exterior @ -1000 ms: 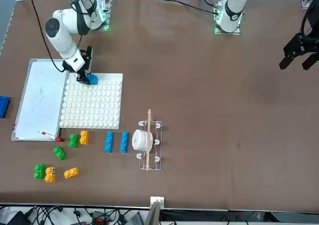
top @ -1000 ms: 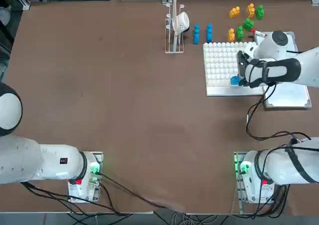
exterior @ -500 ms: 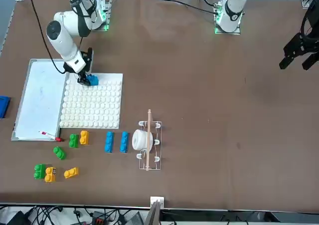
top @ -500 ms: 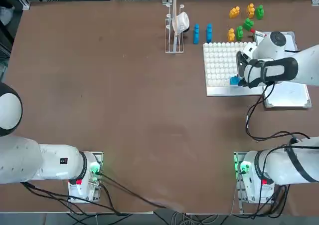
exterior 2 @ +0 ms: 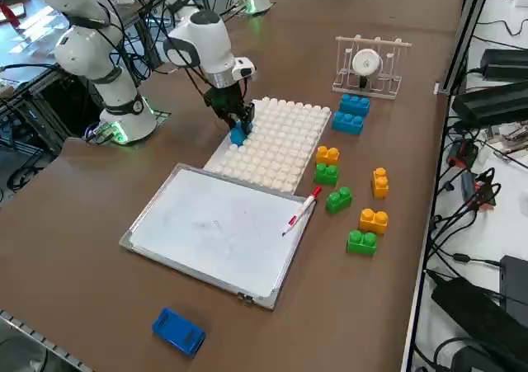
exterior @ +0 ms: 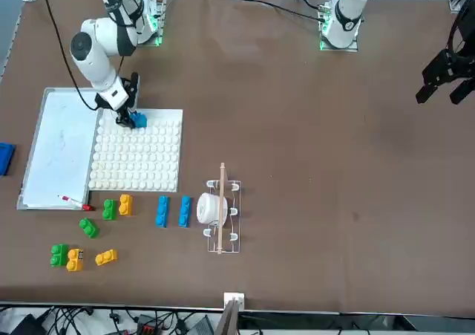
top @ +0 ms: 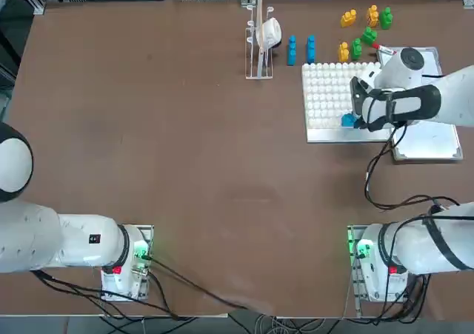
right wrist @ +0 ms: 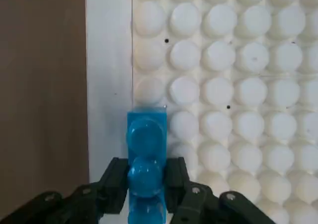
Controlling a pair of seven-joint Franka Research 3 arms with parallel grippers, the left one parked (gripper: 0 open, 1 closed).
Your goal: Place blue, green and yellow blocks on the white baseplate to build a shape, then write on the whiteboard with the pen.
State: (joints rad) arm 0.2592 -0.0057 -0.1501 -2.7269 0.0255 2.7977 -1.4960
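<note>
I am watching the right gripper [right wrist: 146,184] holding its place over the last second: it is still clamping a small bright blue studded plastic brick [right wrist: 146,159] between its black fingers [right wrist: 115,177], at the near edge of the square white plastic baseplate [top: 326,89], the side closest to the robot. Almost nothing is shifting, so I judge that I am pressing this first brick onto the studs, and that the build is only beginning.

The baseplate is hard and matte, covered in a regular grid of round knobs. Just beside it, the smooth, flat whiteboard [exterior 2: 214,223] with its thin silver-grey frame is lying blank, with the slim white marker with a red end [exterior 2: 301,211] resting at its far edge. Beyond the baseplate, loose glossy bricks are waiting on the brown table [top: 148,127]: two blue [exterior: 172,210], several green [exterior 2: 338,200] and orange-yellow [exterior 2: 379,181].
</note>
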